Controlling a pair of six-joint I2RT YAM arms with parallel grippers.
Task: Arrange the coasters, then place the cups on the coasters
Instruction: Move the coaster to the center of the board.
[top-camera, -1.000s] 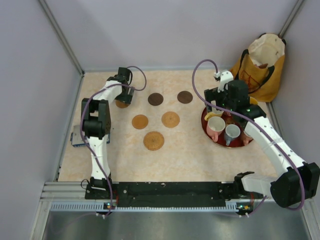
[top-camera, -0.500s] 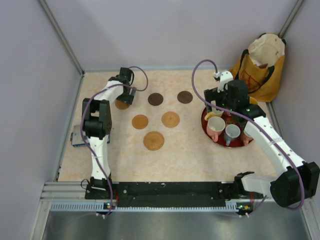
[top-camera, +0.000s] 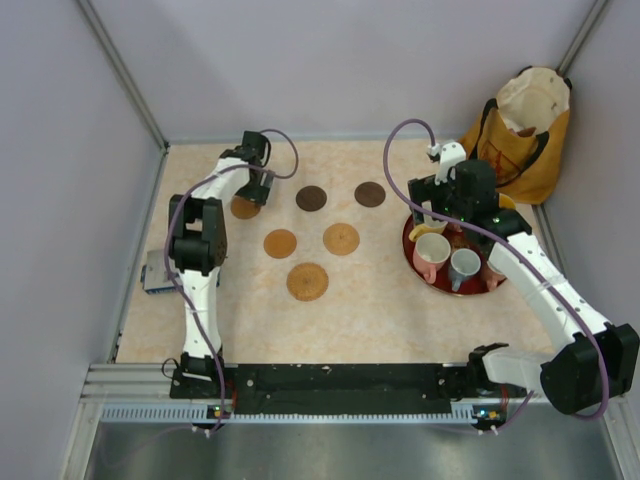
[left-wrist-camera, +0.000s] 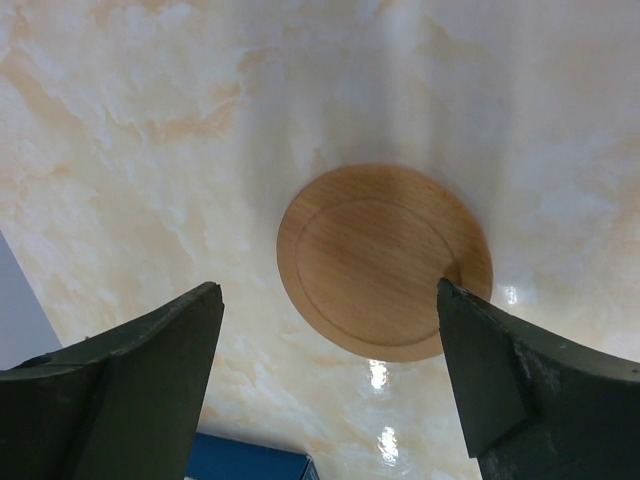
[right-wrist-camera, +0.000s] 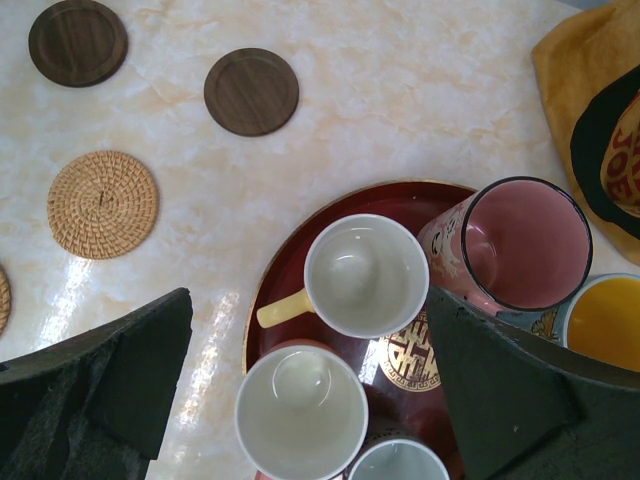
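Change: over the last second your left arm drew its wrist back toward the far wall. The left gripper (left-wrist-camera: 327, 300) then covered less of the round wooden coaster (left-wrist-camera: 385, 262) under it. Your right arm did not move.
Left jaws: they stood wide and held nothing. The wooden coaster lay flat on the table (top-camera: 380, 330) below the gap. One fingertip overlapped its edge in the wrist view, and contact could not be told.
Meaning for the task: that coaster looked set down and let go at the left end of the far row, in line with two dark brown coasters (top-camera: 311, 198) (top-camera: 370, 194). With two tan woven coasters (top-camera: 280, 243) (top-camera: 341, 238) (top-camera: 307, 281) and a smooth wooden one nearer you, six lay out in a three-two-one wedge, none touching. Arranging seemed finished or close to it, so the cups were probably next.
Right jaws: the right gripper (right-wrist-camera: 310, 300) was fully wide and empty, hanging over the red tray (right-wrist-camera: 290, 235) with the pale yellow cup (right-wrist-camera: 365, 275) straight below.
Cups: every one you could see sat in the tray, and none was on a coaster. A tall pink cup (right-wrist-camera: 520, 240) and a blue cup with yellow inside (right-wrist-camera: 605, 320) crowded its far-right side.
Edges: your left gripper worked near the far-left corner of the walls. A blue box (top-camera: 155, 275) lay by the left edge beside that arm. The yellow-orange bag (top-camera: 525, 130) stood just beside the tray.
Open room: bare table ran between the woven coasters and the tray, and across the near half before the arm bases.
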